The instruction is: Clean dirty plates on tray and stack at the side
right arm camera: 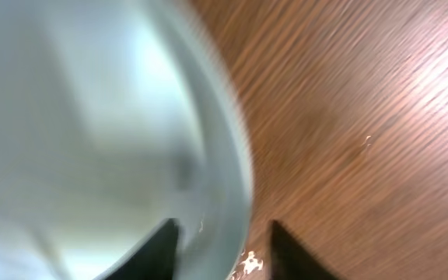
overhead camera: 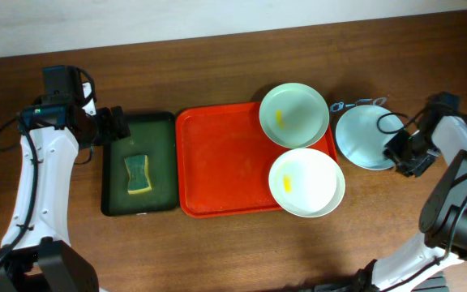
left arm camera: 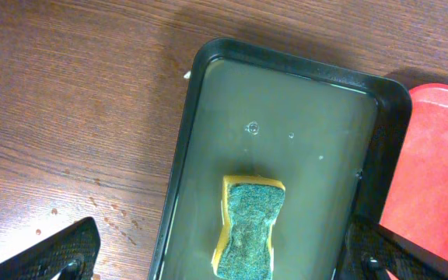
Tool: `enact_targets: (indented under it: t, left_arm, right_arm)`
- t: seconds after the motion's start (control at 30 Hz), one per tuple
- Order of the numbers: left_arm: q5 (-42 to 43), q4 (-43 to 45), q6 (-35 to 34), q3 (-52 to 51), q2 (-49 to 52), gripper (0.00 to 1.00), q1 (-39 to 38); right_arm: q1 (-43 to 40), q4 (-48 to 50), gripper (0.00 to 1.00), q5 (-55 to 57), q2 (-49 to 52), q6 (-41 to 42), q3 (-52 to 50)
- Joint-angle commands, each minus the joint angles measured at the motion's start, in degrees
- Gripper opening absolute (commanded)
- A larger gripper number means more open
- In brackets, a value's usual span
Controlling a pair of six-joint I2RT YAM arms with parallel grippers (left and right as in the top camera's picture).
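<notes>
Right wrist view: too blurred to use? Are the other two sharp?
Right wrist: smeared throughout, plate rim and table grain soft, glare at upper right. Left wrist: sharp, sponge texture crisp. Overhead: sharp, evenly lit.

Two smeared plates (overhead camera: pixel 294 114) (overhead camera: pixel 306 183) overlapping red tray (overhead camera: pixel 221 162), third plate (overhead camera: pixel 362 136) beside it

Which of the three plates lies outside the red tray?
The pale blue plate on the table beside the right gripper; the other two rest on the red tray.
</notes>
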Motion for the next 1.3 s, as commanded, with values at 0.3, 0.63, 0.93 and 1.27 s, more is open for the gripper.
enact_targets:
  t: [0.3, 0.63, 0.93, 1.27]
  left_arm:
    - [0.0, -0.1, -0.7, 0.8, -0.7, 0.99, 0.1]
    - [0.0, -0.1, -0.7, 0.8, -0.7, 0.99, 0.1]
    - [0.0, -0.1, -0.7, 0.8, -0.7, 0.99, 0.1]
    - [0.0, -0.1, -0.7, 0.8, -0.8, 0.99, 0.1]
  right_arm:
    - [9.6, -33.1, 0.47, -1.0, -3.0, -14.6, 11.3]
    - [20.9, -26.1, 0.44, -1.0, -3.0, -12.8, -0.2]
    - [21.9, -21.2, 0.26, -1.9, -3.0, -11.7, -4.6]
    - [25.3, -20.0, 0.04, -15.4, -3.0, -12.2, -3.4]
